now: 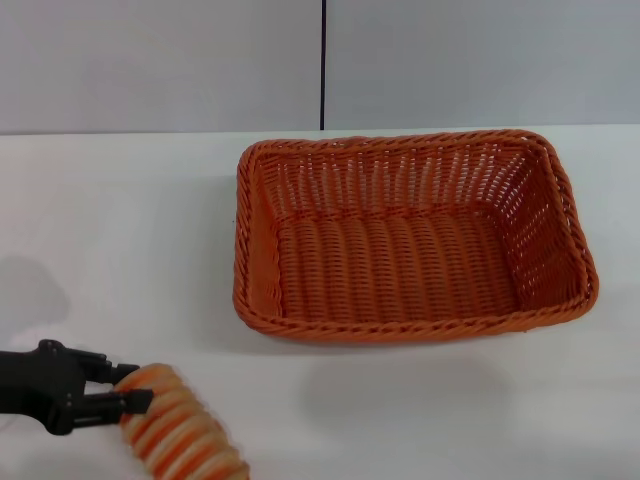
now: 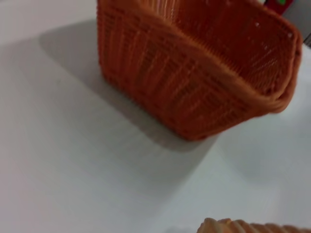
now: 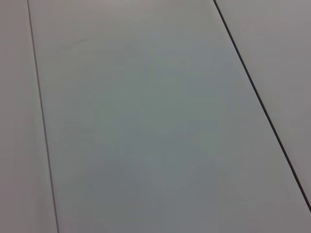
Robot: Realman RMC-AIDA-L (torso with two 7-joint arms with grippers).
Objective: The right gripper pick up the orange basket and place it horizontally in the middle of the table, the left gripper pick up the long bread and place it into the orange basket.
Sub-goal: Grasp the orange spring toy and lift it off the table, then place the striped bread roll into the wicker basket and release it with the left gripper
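The left gripper (image 1: 130,388) clamps the long bread (image 1: 180,430) (end-on) — the orange basket (image 1: 410,240) lies toward two o'clock, long axis crosswise.

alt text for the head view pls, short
The left hand, at the near left of the white table, closes its black fingers on one end of the striped long bread. The empty orange basket sits lengthwise across the table's middle; the right hand is not in view.
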